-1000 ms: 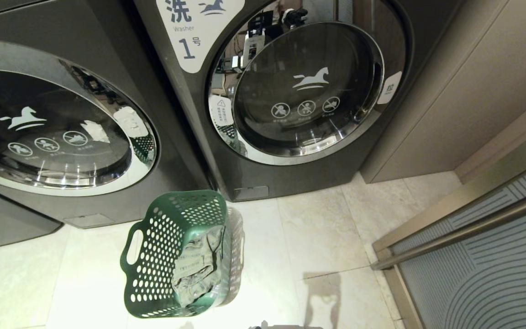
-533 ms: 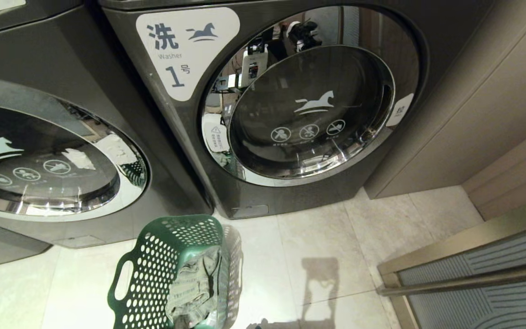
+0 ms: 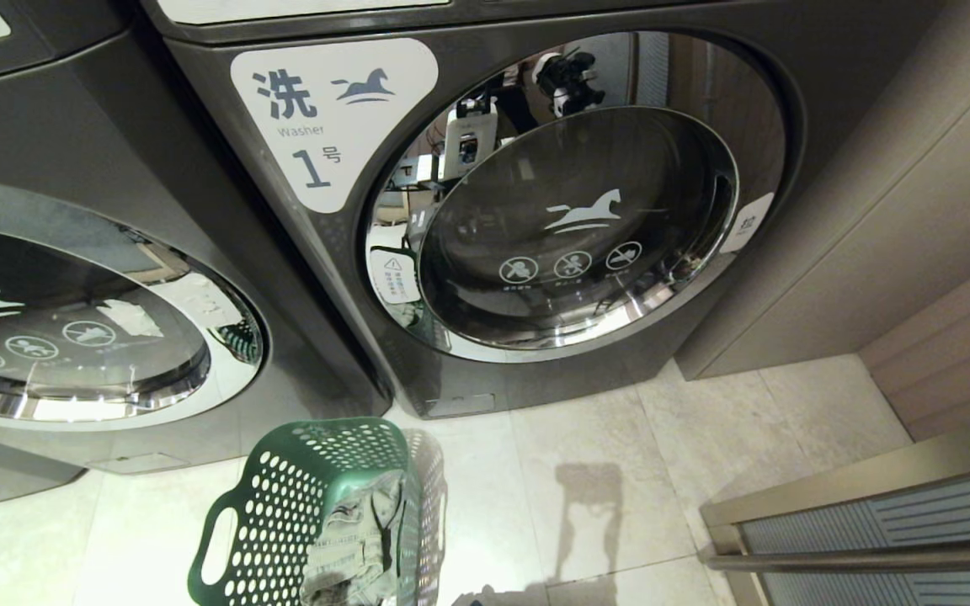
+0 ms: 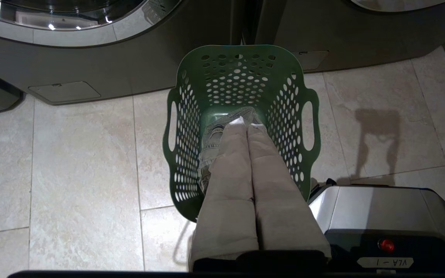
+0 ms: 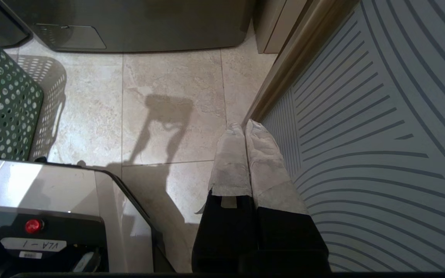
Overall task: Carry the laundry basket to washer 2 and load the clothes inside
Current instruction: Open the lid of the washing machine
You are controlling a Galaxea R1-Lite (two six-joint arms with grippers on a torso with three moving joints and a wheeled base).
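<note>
So you've got the dark green plastic laundry basket (image 3: 317, 513) with round holes sitting upright on the pale tiled floor (image 3: 603, 438), right in front of the gap between 2 dark grey front-load washers. The small bundle of grey-green clothes (image 3: 350, 539) with pale printed bands lies inside it.

The machine straight ahead is the grey washer labelled 1 (image 3: 535, 219), chrome-rimmed round door closed. The other grey washer (image 3: 72, 337) sits to its left, door closed too; its number label isn't visible, so you can't confirm from here that it's washer 2.

Your left gripper (image 4: 245, 127) is held short of the basket, pointing toward it, fingers pressed together on nothing, tips short of the clothes. Your right gripper (image 5: 243, 129) is off to the right above bare floor, fingers also closed and empty, just beside a bronze door frame (image 5: 292, 58) and a striped grey panel (image 5: 381, 135). The robot's silver base (image 4: 381, 208) sits right next to the basket.
</note>
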